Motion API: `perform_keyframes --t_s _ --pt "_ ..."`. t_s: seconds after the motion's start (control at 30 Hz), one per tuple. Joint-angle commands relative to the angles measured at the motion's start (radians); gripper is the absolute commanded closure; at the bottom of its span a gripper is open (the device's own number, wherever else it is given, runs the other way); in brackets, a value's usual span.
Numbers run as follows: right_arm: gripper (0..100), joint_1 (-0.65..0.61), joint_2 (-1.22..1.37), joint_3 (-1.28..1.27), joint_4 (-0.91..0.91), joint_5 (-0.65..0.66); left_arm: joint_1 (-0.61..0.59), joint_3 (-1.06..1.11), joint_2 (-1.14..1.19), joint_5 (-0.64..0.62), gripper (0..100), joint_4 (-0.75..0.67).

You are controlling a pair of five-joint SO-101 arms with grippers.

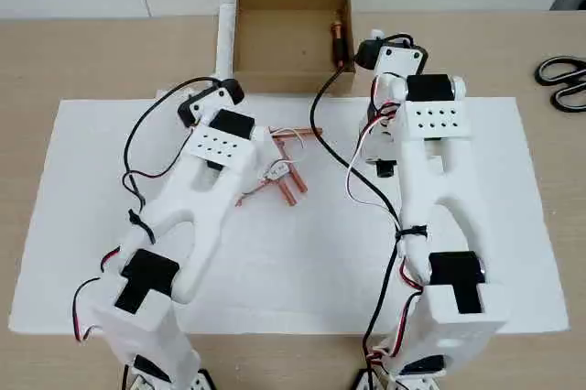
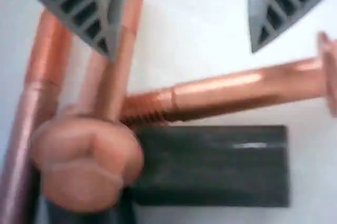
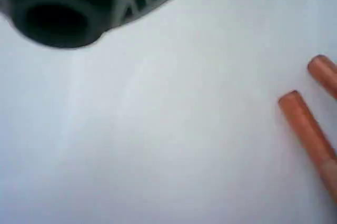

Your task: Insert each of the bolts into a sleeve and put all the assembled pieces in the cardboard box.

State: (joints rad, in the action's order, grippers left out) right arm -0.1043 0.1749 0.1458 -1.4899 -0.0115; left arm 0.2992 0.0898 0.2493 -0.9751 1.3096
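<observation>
Copper bolt (image 2: 231, 90) beside dark sleeve (image 2: 210, 163): judged stiff, slippery, best gripped mid-shank; left end effector (image 2: 180, 50) is held apart.

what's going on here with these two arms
The left arm hangs over a heap of copper-coloured metal bolts and a black sleeve on the white sheet, jaws open, gripping nothing. One copper-coloured piece lies in the brown cardboard box. The right arm stands beside the heap.
</observation>
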Motion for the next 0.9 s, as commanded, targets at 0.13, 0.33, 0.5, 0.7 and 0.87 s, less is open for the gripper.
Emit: perform_keyframes --t_s 0.13,0.33,0.5,0.7,0.87 --pt "99.5 0.002 -0.059 0.031 -0.007 0.011 0.015 -0.044 -0.043 -0.052 84 -0.054" --pt "99.5 0.002 -0.058 0.029 -0.005 0.011 0.014 -0.042 -0.035 -0.052 84 -0.092" --pt "99.5 0.002 -0.058 0.029 -0.005 0.011 0.014 -0.041 -0.034 -0.052 84 -0.124" --pt "99.5 0.002 -0.058 0.029 -0.005 0.011 0.011 -0.041 0.021 -0.054 84 -0.124" --pt "99.5 0.002 -0.056 0.028 -0.005 0.011 0.008 -0.042 0.031 -0.072 84 -0.120"
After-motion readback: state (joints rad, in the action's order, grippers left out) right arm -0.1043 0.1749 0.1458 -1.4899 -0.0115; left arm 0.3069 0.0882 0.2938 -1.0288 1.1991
